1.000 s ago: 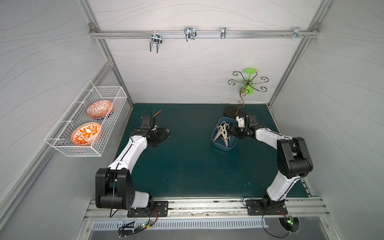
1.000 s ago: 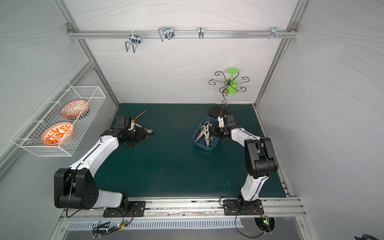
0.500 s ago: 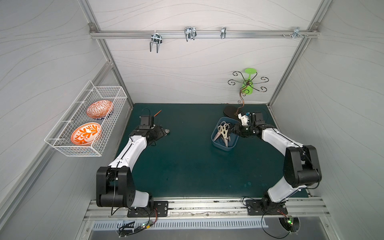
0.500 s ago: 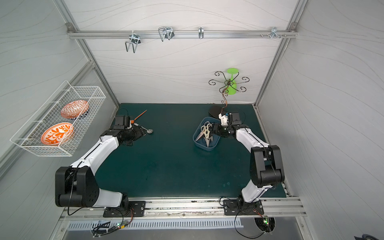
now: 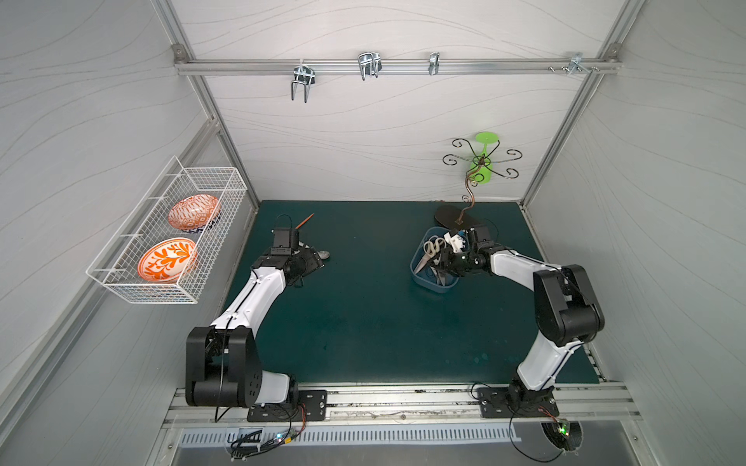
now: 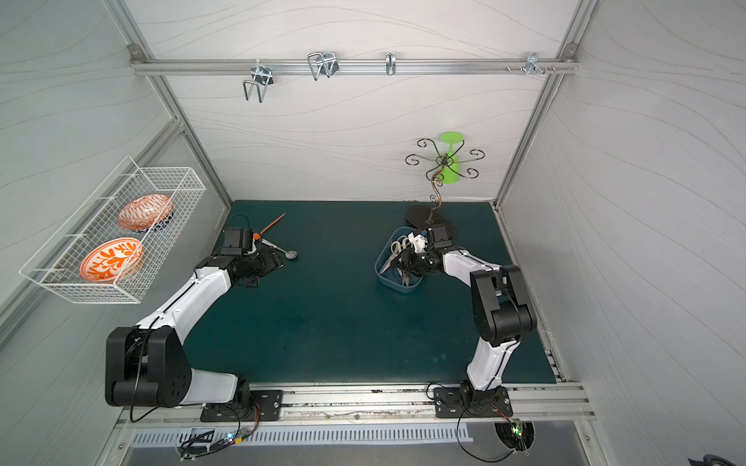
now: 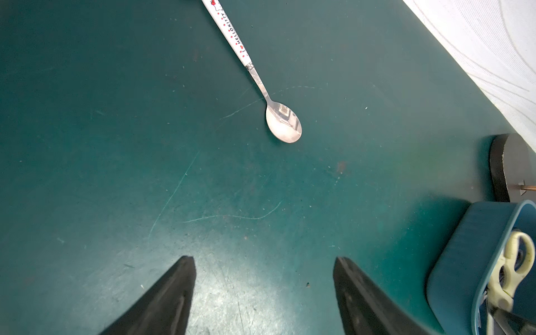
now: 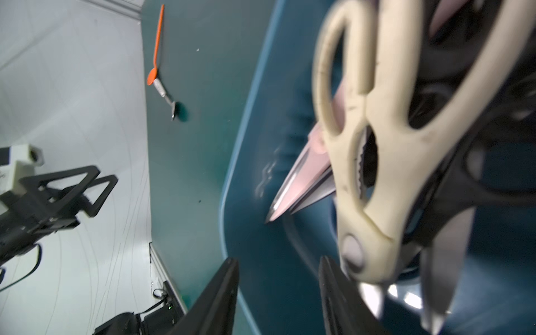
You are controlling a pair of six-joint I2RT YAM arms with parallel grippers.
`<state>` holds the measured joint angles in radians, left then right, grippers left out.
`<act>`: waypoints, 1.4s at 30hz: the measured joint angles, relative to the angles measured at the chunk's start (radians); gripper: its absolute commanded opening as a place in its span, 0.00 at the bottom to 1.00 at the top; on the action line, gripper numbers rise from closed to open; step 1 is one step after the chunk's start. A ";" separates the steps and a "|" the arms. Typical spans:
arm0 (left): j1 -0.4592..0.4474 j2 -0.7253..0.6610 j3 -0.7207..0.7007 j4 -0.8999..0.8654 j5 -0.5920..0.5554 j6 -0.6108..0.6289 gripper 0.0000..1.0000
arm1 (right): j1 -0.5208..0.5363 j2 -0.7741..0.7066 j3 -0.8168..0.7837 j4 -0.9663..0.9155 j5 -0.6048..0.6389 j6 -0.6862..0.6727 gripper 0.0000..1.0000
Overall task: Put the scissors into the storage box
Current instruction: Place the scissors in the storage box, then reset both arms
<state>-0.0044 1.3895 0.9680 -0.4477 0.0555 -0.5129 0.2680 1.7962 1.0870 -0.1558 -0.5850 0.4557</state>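
Observation:
The storage box (image 5: 434,287) (image 6: 397,287) is a dark blue tub at the back right of the green mat. Several scissors lie piled in it, the cream-handled shears (image 5: 432,246) (image 6: 397,245) (image 8: 377,145) on top. Pink-handled shears (image 8: 298,185) lie under them. My right gripper (image 5: 443,261) (image 6: 405,262) (image 8: 278,261) is low over the box, open, holding nothing. One finger is beside the cream shears' pivot, and the box rim (image 8: 229,174) runs between its fingers. My left gripper (image 5: 313,262) (image 6: 274,262) (image 7: 264,261) is open and empty above bare mat.
A metal spoon (image 7: 282,121) (image 5: 324,254) lies just ahead of the left gripper, an orange spoon (image 5: 304,220) (image 8: 156,43) behind it. A wire stand (image 5: 456,218) with a green glass (image 5: 480,161) stands behind the box. A white wire basket (image 5: 169,242) with bowls hangs on the left wall.
My right gripper has moved from the box's right side in over the scissors, its jaws slightly narrower. The left gripper drew back a little, uncovering the metal spoon.

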 measured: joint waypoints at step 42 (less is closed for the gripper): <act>0.000 0.155 -0.564 1.154 -0.328 0.435 1.00 | -0.172 -0.242 -0.688 0.886 0.645 -0.445 0.99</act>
<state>-0.0044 1.5448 0.4042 0.7067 -0.2722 -0.0776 0.0959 1.5539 0.3988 0.7303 0.0605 0.0105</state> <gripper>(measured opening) 0.997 0.987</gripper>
